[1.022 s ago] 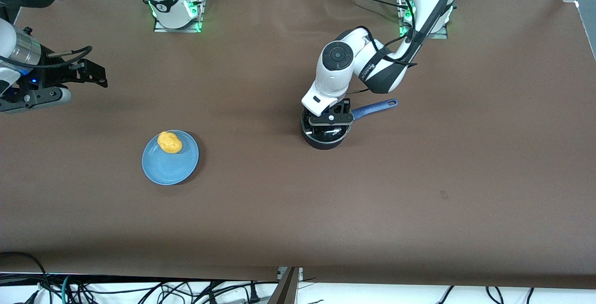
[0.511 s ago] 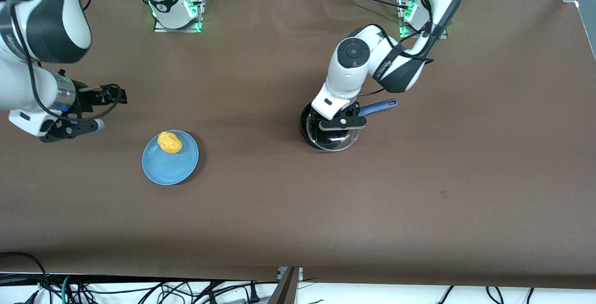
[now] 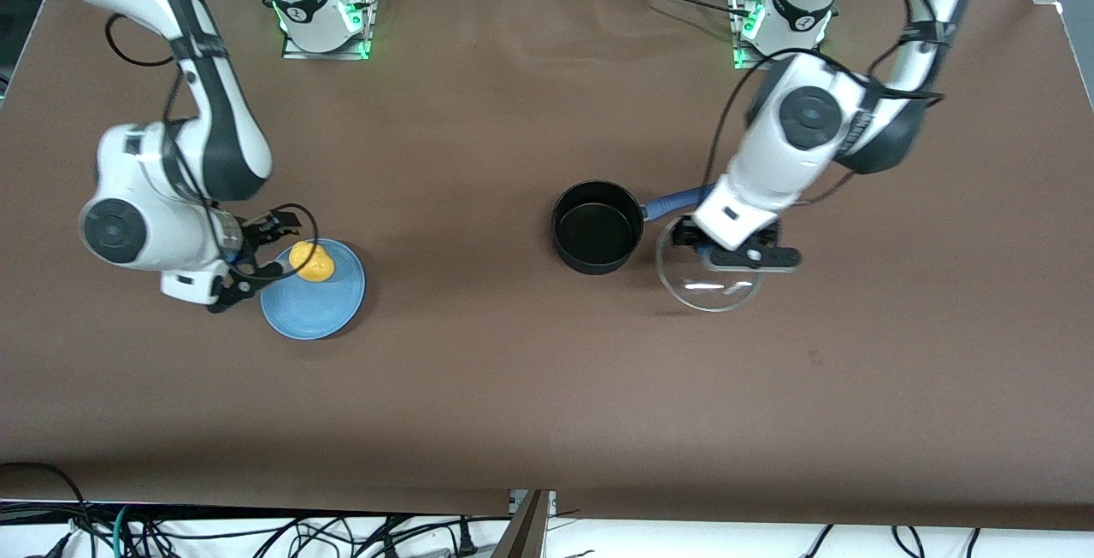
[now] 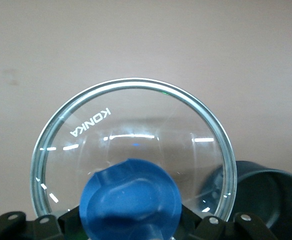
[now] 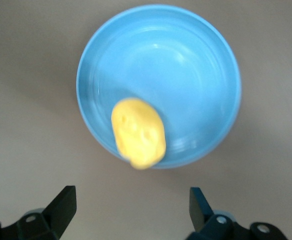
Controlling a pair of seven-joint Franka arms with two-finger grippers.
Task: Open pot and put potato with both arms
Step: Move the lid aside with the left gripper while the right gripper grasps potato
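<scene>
The black pot (image 3: 596,237) stands open in the table's middle, its blue handle (image 3: 679,199) pointing toward the left arm's end. My left gripper (image 3: 714,259) is shut on the blue knob (image 4: 131,197) of the glass lid (image 3: 709,289), holding it in the air beside the pot, over the table and the handle's end. The pot's rim also shows in the left wrist view (image 4: 266,192). The yellow potato (image 3: 312,261) lies on the light-blue plate (image 3: 316,310). My right gripper (image 3: 267,248) is open high above the plate's edge, not yet near the potato (image 5: 138,132).
Brown table cover all round. The arm bases stand along the table's edge farthest from the front camera. Cables hang below the table's near edge.
My left gripper lifted the lid off the pot and carried it toward the left arm's end. My right gripper moved in from the table's end to high above the plate's edge.
</scene>
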